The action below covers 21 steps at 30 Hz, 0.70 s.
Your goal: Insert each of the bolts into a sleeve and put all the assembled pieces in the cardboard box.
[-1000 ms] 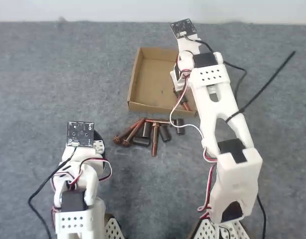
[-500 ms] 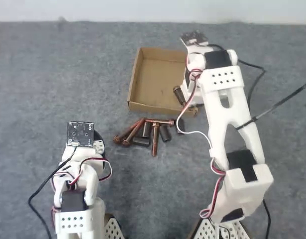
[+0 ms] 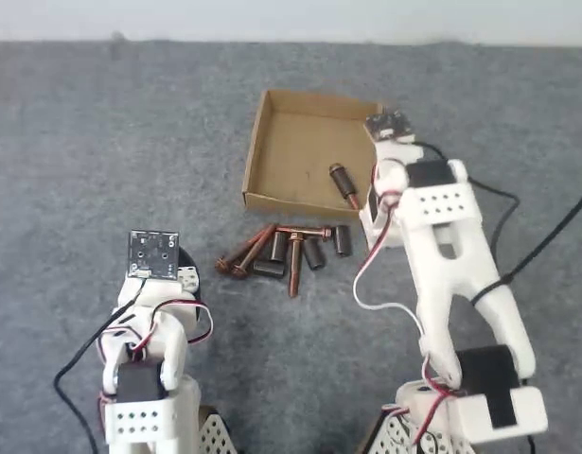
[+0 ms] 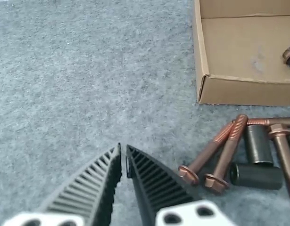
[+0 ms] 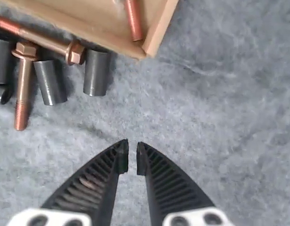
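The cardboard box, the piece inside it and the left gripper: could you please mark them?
cardboard box (image 3: 295,151), high view, bare floor
assembled piece (image 3: 344,184), high view, middle
left gripper (image 4: 123,148), left wrist view, between fingertips

You have bright, even light across the grey carpeted table (image 3: 101,142) — shadows lie soft and thin, one along the front wall of the shallow brown cardboard box (image 4: 248,90), others beside the copper-coloured bolts (image 4: 228,153).

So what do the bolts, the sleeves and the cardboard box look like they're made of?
The bolts look like copper-plated steel: reddish, semi-shiny metal with threads and flanged hex heads. The sleeves are likely steel: dark grey hollow tubes with a dull sheen. The cardboard box is plain brown cardboard, matte, with folded walls.
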Motion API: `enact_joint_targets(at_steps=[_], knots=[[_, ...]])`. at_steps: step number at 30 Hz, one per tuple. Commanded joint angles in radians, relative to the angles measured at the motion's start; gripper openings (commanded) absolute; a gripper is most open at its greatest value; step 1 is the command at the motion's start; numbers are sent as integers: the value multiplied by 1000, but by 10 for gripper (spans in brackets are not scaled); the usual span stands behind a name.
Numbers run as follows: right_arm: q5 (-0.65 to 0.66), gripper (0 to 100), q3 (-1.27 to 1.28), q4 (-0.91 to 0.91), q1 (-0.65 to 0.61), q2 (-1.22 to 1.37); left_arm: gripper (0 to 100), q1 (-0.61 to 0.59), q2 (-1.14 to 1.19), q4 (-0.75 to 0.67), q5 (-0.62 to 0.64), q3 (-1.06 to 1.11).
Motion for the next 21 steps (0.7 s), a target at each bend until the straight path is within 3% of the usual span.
enact_joint_targets(at_steps=[1, 21], knots=[[-3, 6, 66, -90, -25, -76, 12, -3, 11, -2, -8, -12], [-14, 20, 106, -277, -179, -18, 12, -3, 12, -34, -3, -12]])
